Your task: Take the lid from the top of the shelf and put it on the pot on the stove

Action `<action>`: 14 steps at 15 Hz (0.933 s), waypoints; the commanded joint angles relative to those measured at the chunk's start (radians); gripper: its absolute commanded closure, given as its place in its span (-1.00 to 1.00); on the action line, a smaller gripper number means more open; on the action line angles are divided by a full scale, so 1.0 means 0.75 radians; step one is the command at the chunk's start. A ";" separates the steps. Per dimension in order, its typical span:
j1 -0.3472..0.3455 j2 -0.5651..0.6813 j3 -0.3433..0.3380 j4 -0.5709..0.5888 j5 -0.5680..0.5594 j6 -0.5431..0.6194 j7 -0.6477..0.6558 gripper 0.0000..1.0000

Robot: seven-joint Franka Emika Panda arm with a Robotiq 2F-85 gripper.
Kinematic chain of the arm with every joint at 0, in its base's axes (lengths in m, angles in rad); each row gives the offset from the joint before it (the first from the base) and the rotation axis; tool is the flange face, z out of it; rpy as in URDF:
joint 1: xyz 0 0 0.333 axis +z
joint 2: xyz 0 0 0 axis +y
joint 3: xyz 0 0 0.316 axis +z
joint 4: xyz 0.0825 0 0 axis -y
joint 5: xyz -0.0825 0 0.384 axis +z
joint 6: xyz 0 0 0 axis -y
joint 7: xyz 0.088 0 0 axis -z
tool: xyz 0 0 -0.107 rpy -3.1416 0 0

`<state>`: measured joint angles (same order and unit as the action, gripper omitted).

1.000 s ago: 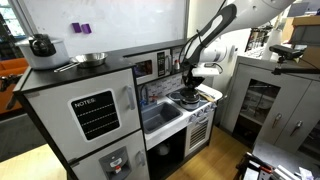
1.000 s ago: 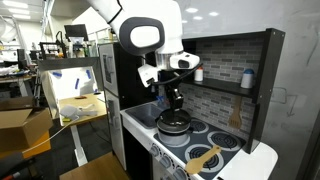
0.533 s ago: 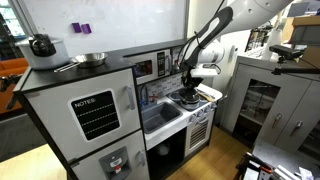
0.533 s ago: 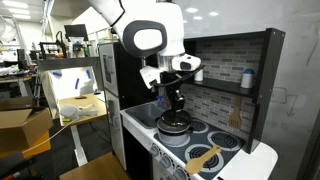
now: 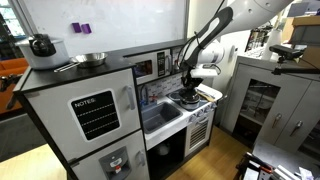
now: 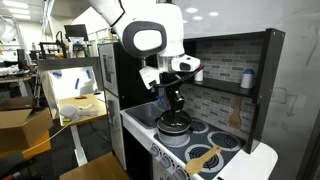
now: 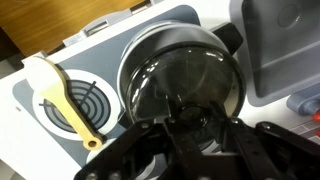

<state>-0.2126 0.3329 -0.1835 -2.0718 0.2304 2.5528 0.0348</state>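
Over the pot on the stove (image 7: 127,72), the lid (image 7: 185,65) is not yet seated on it. The end effector (image 7: 190,125) stands directly above the lid, fingers either side of the knob; whether they pinch it cannot be determined. A yellow spatula (image 7: 55,95) lies across the adjacent burner. The sink (image 7: 285,40) adjoins the stove. In an exterior view the shelf (image 5: 150,52) rises behind, with a grey metal cabinet (image 5: 265,95) nearby. No change is visible from half a second earlier.
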 commanded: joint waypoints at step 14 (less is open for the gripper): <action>-0.026 -0.064 0.038 -0.098 0.061 -0.010 -0.024 0.83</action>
<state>-0.2141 0.3158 -0.1642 -2.1192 0.2676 2.5515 0.0348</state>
